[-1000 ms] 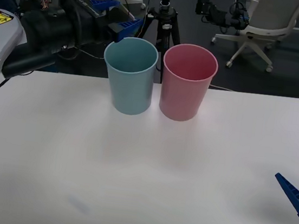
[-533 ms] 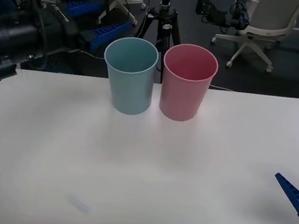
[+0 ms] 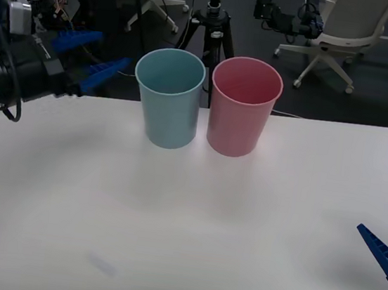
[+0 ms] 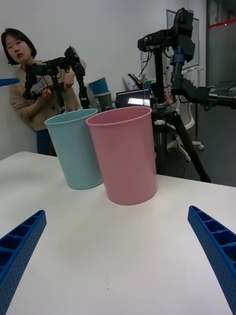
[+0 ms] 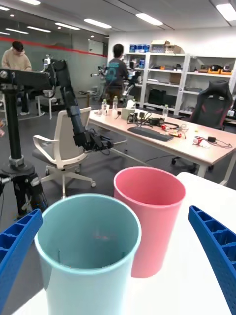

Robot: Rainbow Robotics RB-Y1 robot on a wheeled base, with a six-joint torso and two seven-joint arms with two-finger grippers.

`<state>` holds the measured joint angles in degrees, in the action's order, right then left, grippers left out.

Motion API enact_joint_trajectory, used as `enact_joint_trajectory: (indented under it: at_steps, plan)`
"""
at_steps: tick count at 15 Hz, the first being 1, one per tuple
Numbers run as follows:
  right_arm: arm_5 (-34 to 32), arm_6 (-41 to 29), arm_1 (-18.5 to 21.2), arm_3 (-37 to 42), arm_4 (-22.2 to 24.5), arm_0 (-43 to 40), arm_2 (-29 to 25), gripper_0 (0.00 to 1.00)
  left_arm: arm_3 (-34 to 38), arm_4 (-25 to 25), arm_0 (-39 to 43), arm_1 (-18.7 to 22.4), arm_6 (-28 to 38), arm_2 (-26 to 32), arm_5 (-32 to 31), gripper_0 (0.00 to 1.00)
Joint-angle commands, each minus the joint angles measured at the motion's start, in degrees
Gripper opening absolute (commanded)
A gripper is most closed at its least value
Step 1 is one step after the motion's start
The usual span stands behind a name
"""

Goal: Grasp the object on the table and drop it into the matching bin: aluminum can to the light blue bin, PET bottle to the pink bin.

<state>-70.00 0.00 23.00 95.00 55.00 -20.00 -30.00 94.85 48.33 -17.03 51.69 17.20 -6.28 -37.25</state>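
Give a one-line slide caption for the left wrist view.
Open left gripper faces light blue bin, pink bin beside it.

Left pincer (image 5: 118, 256) wide open facing the bins.
The light blue bin (image 5: 88, 256) stands nearest, the pink bin (image 5: 150, 216) touching just behind it, both upright on the white desk (image 5: 196, 290).

The light blue bin (image 3: 168, 98) and the pink bin (image 3: 242, 106) look like smooth plastic with a soft satin sheen and rolled rims. Just ahead of the left gripper's (image 3: 91, 57) fingers (image 5: 14, 246), the blue bin's inner wall is matt. The fingers are blue ribbed plastic, as are the right gripper's (image 4: 118, 256). The table (image 3: 184, 229) is white, smooth, faintly glossy.
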Motion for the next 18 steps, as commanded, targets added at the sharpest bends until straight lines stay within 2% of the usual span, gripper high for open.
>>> enact_joint_trajectory:
  at_steps: [1,5,9,12,14,18]
  plan:
    - [0.0,0.0,0.0,0.0,0.0,0.0,0.0,1.0,2.71,-0.96,6.57,-0.36,-0.68,3.03,-0.89,1.0]
    - [0.0,0.0,0.0,0.0,0.0,0.0,0.0,1.0,3.23,3.79,13.52,-5.02,-0.68,10.59,-8.63,1.0]
    - [0.0,0.0,0.0,0.0,0.0,0.0,0.0,1.0,3.23,14.69,18.88,-15.13,0.29,21.4,-19.44,1.0]
    - [0.0,0.0,0.0,0.0,0.0,0.0,0.0,1.0,3.67,19.35,23.36,-21.72,0.55,26.58,-21.72,1.0]
    - [0.0,0.0,0.0,0.0,0.0,0.0,0.0,1.0,4.55,20.84,25.91,-23.83,0.37,28.43,-22.25,1.0]
    - [0.0,0.0,0.0,0.0,0.0,0.0,0.0,1.0,7.01,22.33,30.92,-24.27,0.2,30.98,-23.04,1.0]
